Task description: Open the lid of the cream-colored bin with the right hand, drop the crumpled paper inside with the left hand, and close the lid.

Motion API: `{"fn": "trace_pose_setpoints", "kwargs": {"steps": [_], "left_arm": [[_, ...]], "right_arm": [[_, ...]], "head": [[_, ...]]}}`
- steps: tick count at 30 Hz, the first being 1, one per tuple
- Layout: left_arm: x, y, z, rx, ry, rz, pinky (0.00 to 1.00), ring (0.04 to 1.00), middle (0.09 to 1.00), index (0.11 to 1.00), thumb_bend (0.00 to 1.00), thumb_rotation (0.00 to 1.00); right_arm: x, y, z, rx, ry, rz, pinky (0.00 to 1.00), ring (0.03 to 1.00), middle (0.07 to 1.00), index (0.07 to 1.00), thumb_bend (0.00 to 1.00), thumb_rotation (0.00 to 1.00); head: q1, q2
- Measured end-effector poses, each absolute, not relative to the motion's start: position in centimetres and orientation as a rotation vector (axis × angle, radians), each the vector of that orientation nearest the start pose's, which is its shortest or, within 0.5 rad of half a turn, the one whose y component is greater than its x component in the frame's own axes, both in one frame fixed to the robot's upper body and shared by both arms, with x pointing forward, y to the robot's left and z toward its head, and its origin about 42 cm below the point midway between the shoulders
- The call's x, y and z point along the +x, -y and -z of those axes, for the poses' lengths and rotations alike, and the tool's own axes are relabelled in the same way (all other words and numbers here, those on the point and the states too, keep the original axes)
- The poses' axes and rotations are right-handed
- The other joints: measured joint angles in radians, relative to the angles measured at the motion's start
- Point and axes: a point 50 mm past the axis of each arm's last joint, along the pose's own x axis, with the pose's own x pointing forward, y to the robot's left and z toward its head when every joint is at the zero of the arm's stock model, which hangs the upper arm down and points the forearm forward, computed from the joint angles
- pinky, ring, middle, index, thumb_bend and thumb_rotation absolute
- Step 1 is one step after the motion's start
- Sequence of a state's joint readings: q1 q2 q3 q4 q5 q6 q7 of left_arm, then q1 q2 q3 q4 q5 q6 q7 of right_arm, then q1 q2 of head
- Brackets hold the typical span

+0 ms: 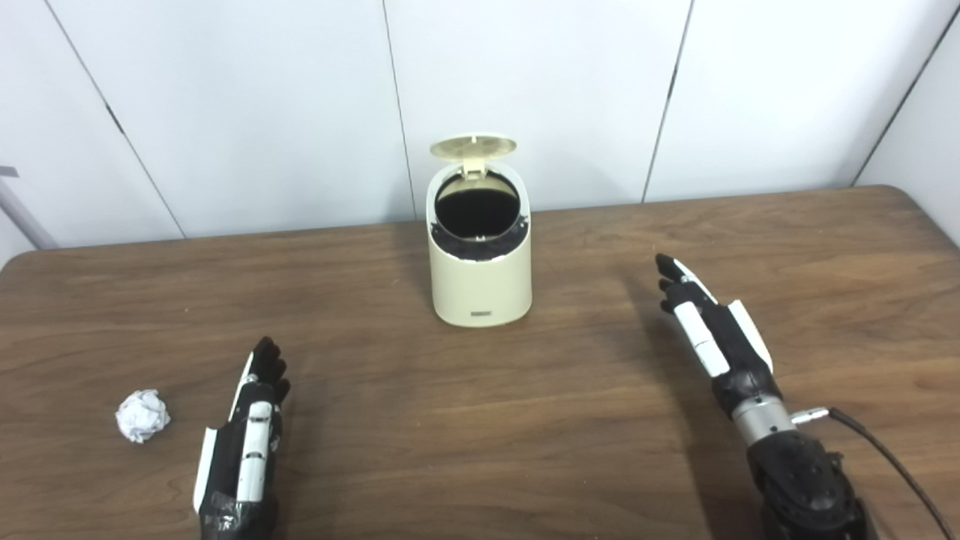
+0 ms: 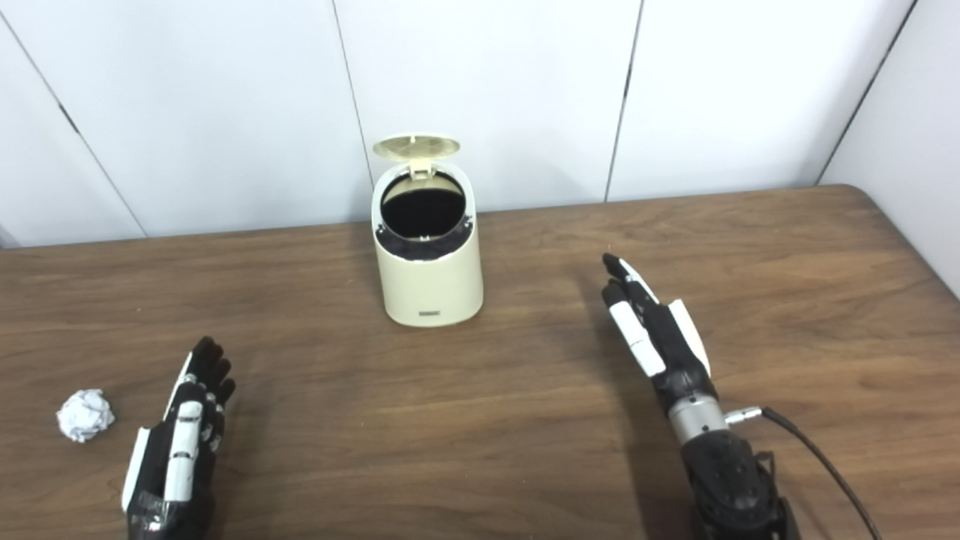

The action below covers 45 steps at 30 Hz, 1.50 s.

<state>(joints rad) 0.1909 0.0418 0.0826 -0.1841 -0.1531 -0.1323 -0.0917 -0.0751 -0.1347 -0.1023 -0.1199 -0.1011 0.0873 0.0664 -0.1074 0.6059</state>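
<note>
The cream-colored bin [image 1: 481, 277] stands upright at the middle back of the table. Its round lid [image 1: 473, 146] is tipped up and back, and the dark inside shows. A crumpled white paper ball [image 1: 142, 415] lies on the table at the front left. My left hand [image 1: 247, 439] rests just right of the paper, apart from it, fingers straight and holding nothing. My right hand [image 1: 709, 322] is out to the right of the bin, well clear of it, fingers stretched toward the far edge and empty.
The brown wooden table [image 1: 480, 420] runs to a white panelled wall [image 1: 525, 90] behind the bin. A black cable [image 1: 885, 457] trails from my right wrist toward the front right corner. A grey bar [image 1: 22, 210] pokes in at the far left.
</note>
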Motion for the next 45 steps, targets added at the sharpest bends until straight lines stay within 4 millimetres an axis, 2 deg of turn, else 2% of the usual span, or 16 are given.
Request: {"fn": "trace_pose_setpoints", "kwargs": {"steps": [4, 7, 8, 12, 13, 16, 19, 24, 26, 28, 32, 45], "left_arm": [[22.0, -25.3, -11.1, -0.078, 0.142, -0.036, 1.0, 1.0, 1.0, 1.0, 0.3, 0.83], [22.0, -25.3, -11.1, -0.079, 0.137, -0.036, 1.0, 0.998, 0.999, 0.998, 0.31, 0.83], [22.0, -25.3, -11.1, -0.08, 0.138, -0.036, 1.0, 0.994, 0.998, 0.996, 0.31, 0.83], [22.0, -25.3, -11.1, -0.075, 0.138, -0.036, 1.0, 0.988, 0.995, 0.99, 0.32, 0.82], [22.0, -25.3, -11.1, -0.072, 0.137, -0.036, 1.0, 0.987, 0.994, 0.988, 0.32, 0.82], [22.0, -25.3, -11.1, -0.071, 0.137, -0.037, 1.0, 0.99, 0.992, 0.984, 0.35, 0.8], [22.0, -25.3, -11.1, -0.071, 0.136, -0.036, 1.0, 0.995, 0.993, 0.985, 0.36, 0.82], [22.0, -25.1, -11.1, -0.052, 0.135, -0.034, 1.0, 0.967, 0.972, 0.969, 0.36, 0.79], [22.0, -25.0, -11.1, -0.045, 0.137, -0.033, 0.98, 0.965, 0.969, 0.963, 0.41, 0.78], [22.0, -24.7, -11.1, -0.037, 0.142, -0.027, 0.98, 0.97, 0.972, 0.964, 0.43, 0.77], [22.0, -24.2, -11.1, -0.022, 0.143, -0.016, 0.99, 0.975, 0.978, 0.976, 0.44, 0.76], [21.9, -23.3, -11.0, 0.012, 0.141, 0.003, 1.0, 0.995, 0.985, 0.983, 0.42, 0.82]], "right_arm": [[30.5, 26.7, -14.3, -0.155, 0.12, 0.051, 0.96, 0.947, 0.962, 0.965, 0.57, 0.99], [30.2, 26.2, -13.9, -0.101, 0.141, 0.066, 0.97, 0.955, 0.965, 0.96, 0.52, 1.0], [30.0, 26.0, -13.7, -0.081, 0.146, 0.07, 0.97, 0.959, 0.966, 0.959, 0.51, 1.0], [29.6, 25.8, -12.7, -0.014, 0.141, 0.086, 1.0, 0.976, 0.976, 0.956, 0.52, 1.0], [29.5, 25.9, -12.6, -0.002, 0.141, 0.088, 1.0, 0.978, 0.978, 0.956, 0.53, 1.0], [29.5, 26.1, -12.6, 0.011, 0.163, 0.093, 1.0, 0.99, 0.989, 0.965, 0.54, 1.0], [29.5, 26.1, -12.7, 0.012, 0.177, 0.093, 1.0, 0.989, 0.988, 0.965, 0.54, 1.0], [29.4, 26.4, -12.7, 0.014, 0.176, 0.093, 1.0, 0.99, 0.986, 0.963, 0.53, 1.0], [29.4, 26.8, -12.7, 0.017, 0.176, 0.091, 1.0, 0.993, 0.994, 0.972, 0.51, 1.0], [29.4, 27.6, -12.6, 0.016, 0.177, 0.092, 1.0, 0.99, 0.995, 0.972, 0.51, 1.0], [29.1, 28.9, -12.7, 0.013, 0.181, 0.1, 1.0, 0.982, 0.989, 0.964, 0.51, 1.0], [27.8, 29.3, -12.5, 0.03, 0.126, 0.087, 1.0, 0.969, 0.978, 0.968, 0.44, 1.0]], "head": [[0.008, 0.002], [0.008, 0.003], [0.032, 0.008], [0.032, 0.008], [0.055, 0.011], [0.058, 0.014], [0.071, 0.017], [0.196, 0.009], [0.245, 0.005], [0.256, 0.003], [0.334, -0.003], [0.382, -0.008]]}}
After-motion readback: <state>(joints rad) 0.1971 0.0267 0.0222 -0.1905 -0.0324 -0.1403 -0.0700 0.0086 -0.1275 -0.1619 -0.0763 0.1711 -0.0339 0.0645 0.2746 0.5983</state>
